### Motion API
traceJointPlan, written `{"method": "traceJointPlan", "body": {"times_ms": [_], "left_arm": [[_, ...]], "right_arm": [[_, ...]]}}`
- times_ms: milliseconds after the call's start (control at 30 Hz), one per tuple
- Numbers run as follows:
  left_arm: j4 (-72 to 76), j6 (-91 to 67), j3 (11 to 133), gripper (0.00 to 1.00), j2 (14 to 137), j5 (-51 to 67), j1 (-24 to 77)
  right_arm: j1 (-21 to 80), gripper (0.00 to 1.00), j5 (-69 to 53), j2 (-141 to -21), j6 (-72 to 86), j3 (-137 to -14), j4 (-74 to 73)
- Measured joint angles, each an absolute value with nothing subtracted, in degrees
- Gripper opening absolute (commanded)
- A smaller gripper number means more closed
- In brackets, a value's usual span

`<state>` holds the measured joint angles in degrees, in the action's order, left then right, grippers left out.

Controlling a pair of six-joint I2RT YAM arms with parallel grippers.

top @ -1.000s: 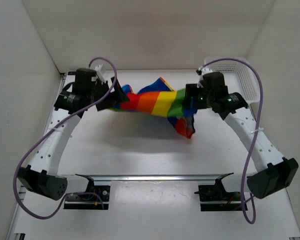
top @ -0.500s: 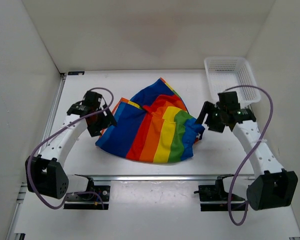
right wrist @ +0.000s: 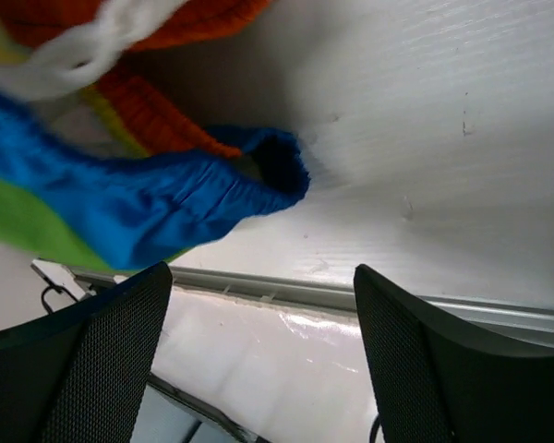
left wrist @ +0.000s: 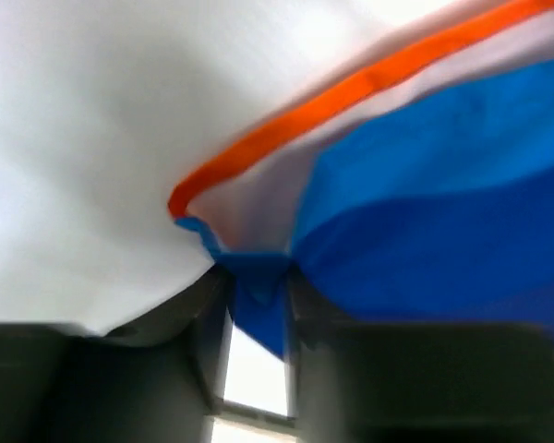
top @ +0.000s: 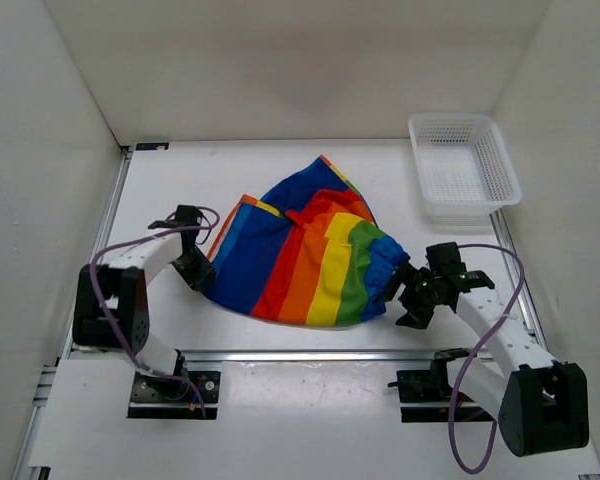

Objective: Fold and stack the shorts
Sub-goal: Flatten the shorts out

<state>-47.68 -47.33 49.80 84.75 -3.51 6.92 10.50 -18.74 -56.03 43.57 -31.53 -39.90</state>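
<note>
Item: shorts (top: 305, 250), one pair, soft fabric, broad stripes of blue, red, orange, yellow and green, orange trim on the left hem.
Location: middle of the counter (top: 280, 165), spread loosely, the far part humped and creased.
Progress, as judged: laid out but unfolded; every fold and the stacking remain.
Left edge: the left gripper (top: 194, 270) is pinched narrowly on a blue corner.
Right edge: the right gripper (top: 405, 293) is spread wide and holds nothing, with the blue waistband (right wrist: 185, 198) just ahead.
Far right, well apart: white mesh basket (top: 500, 170).
</note>
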Motion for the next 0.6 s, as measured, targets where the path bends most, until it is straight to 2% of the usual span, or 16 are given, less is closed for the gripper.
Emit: {"method": "traceJointPlan", "body": {"times_ms": [67,200,300,333,400,433,467,600], "left_arm": [[-46.2,-46.7,51.6,0.10,89.2,-3.8,6.9],[-44.7,-45.4,54.0,0.10,93.3,-4.0,6.9],[-44.5,-44.9,54.9,0.10,93.1,-3.9,6.9],[-44.4,-44.8,55.1,0.10,92.8,-3.9,6.9],[-44.1,-44.6,55.3,0.10,92.1,-3.7,6.9],[-44.1,-44.5,55.4,0.10,91.7,-3.6,6.9],[-44.1,-44.4,55.6,0.10,91.3,-3.4,6.9],[-44.2,-44.4,57.6,0.10,90.1,-2.0,6.9]], "right_arm": [[10.7,0.82,-19.0,-57.8,44.5,-30.3,-37.4],[11.7,0.71,-18.6,-64.0,45.7,-29.4,-29.8],[13.8,0.54,-17.4,-68.4,46.6,-29.3,-23.9],[14.9,0.42,-17.1,-70.0,47.2,-29.3,-21.5],[17.2,0.27,-16.6,-72.9,48.1,-29.7,-18.1],[18.7,0.07,-16.2,-74.6,48.6,-30.4,-17.0],[20.1,0.00,-15.9,-76.2,49.0,-31.1,-16.0],[24.2,0.00,-13.2,-81.4,49.6,-36.8,-15.9]]}}
